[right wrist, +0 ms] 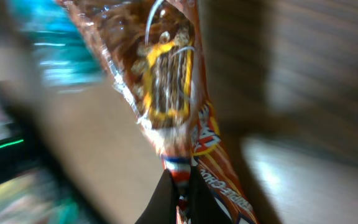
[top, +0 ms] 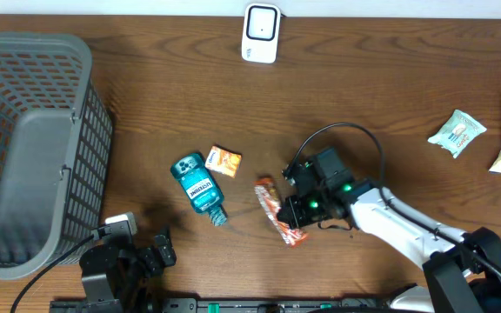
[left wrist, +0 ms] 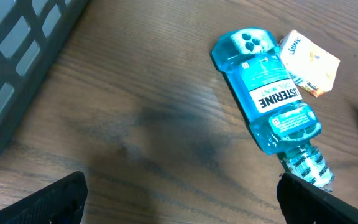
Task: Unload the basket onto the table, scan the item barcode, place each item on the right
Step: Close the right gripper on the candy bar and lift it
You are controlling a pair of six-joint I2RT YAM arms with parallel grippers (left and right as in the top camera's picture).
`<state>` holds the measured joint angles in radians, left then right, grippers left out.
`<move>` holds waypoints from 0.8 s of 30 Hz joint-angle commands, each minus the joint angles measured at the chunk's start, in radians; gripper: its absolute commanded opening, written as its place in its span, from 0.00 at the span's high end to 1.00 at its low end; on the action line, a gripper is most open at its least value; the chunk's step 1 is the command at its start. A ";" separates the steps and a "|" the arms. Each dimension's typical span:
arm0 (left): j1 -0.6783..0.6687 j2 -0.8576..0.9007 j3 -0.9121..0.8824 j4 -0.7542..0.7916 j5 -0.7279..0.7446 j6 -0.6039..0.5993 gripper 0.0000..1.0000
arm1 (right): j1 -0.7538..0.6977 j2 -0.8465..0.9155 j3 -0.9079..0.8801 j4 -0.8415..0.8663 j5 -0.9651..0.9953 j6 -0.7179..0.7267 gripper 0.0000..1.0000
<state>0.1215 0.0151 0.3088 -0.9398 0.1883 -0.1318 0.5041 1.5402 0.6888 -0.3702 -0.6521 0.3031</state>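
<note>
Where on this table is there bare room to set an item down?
Bare wood lies between the basket and the mouthwash bottle, and in the wide stretch from the scanner to the pale snack bag. It is crowded at the centre, where the bottle, orange packet, snack bar and the right fingers shut on it sit close.

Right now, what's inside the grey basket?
In the basket only its bare grey floor shows, nothing lying on it. The strip along the wall facing the mouthwash bottle is covered by that mesh.
</note>
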 commanded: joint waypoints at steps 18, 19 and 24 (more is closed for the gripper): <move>0.001 -0.003 -0.008 -0.032 0.003 -0.004 0.02 | 0.049 0.001 0.089 -0.001 0.210 -0.137 0.01; 0.001 -0.003 -0.008 -0.032 0.003 -0.004 0.02 | 0.085 0.001 0.089 -0.004 0.250 -0.137 0.01; 0.001 -0.003 -0.008 -0.032 0.003 -0.004 0.02 | 0.243 0.001 0.088 -0.013 0.400 -0.132 0.01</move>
<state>0.1215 0.0151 0.3088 -0.9398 0.1886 -0.1318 0.6868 1.5406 0.7647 -0.3775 -0.4038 0.1917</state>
